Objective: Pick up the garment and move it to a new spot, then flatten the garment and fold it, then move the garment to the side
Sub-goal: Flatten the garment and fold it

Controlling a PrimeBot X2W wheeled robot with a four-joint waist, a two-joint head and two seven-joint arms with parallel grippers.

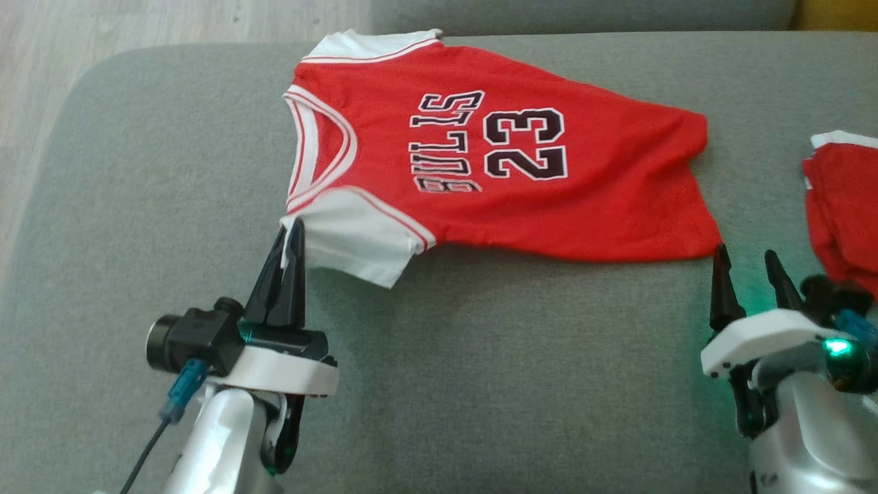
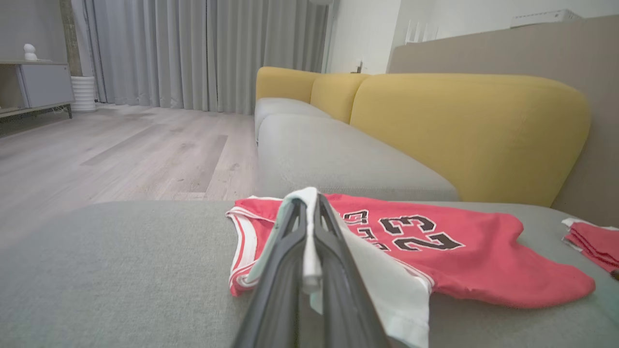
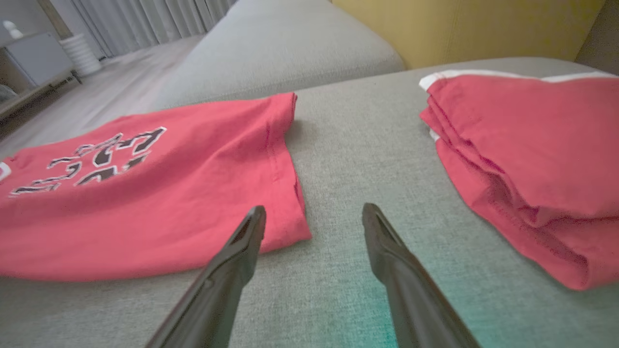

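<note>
Red Bulls 23 jersey with white sleeves (image 1: 521, 192) lies spread on grey fabric sofa cushion (image 1: 480, 377), collar toward robot's left. Left gripper (image 1: 291, 230): jaws pinched tight on white sleeve edge. Right gripper (image 1: 744, 257): jaws apart, empty, just beside jersey's near hem corner. Folded red garment (image 1: 844, 199) at far right, apart.

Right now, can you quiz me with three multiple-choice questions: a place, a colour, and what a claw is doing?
1. Where is the folded pile, seen from the jersey? A. robot's left B. robot's right C. on top
2. Sleeve colour? A. white B. black C. yellow
3. The left gripper is: A. open B. shut on the sleeve C. shut on nothing
Key: 1 B, it lies at the head view's right edge; 2 A, the sleeve is plainly white; 3 B, white cloth is pinched between its fingers.
</note>
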